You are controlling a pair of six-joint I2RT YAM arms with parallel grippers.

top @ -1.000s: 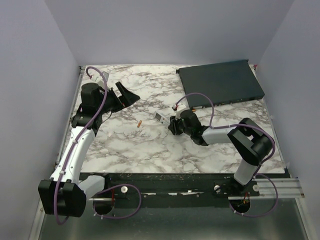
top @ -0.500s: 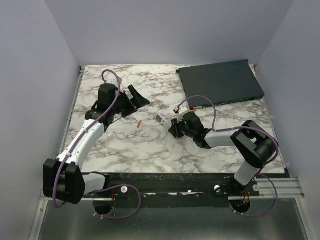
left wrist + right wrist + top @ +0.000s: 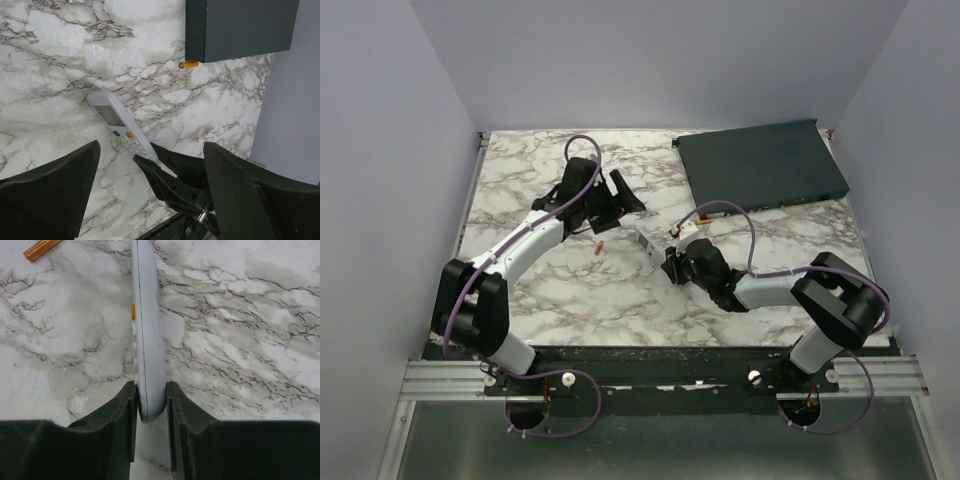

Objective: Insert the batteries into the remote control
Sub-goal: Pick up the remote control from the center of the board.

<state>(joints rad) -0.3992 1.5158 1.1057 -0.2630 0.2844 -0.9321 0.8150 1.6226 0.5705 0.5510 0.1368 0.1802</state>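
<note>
White remote control point(image 3: 122, 127), seemingly orange battery point(image 3: 189, 64)

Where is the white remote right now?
In the top view's middle, the remote control is pinched in the right gripper, with a battery just left of it.

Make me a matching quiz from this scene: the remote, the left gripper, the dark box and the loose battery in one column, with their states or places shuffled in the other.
Column one:
1 remote control
2 left gripper
3 dark box
4 battery

Column two:
A lying loose, untouched
B clamped on edge in the right gripper
C at the far right
D open, holding nothing

Pairs: 1-B, 2-D, 3-C, 4-A
</note>
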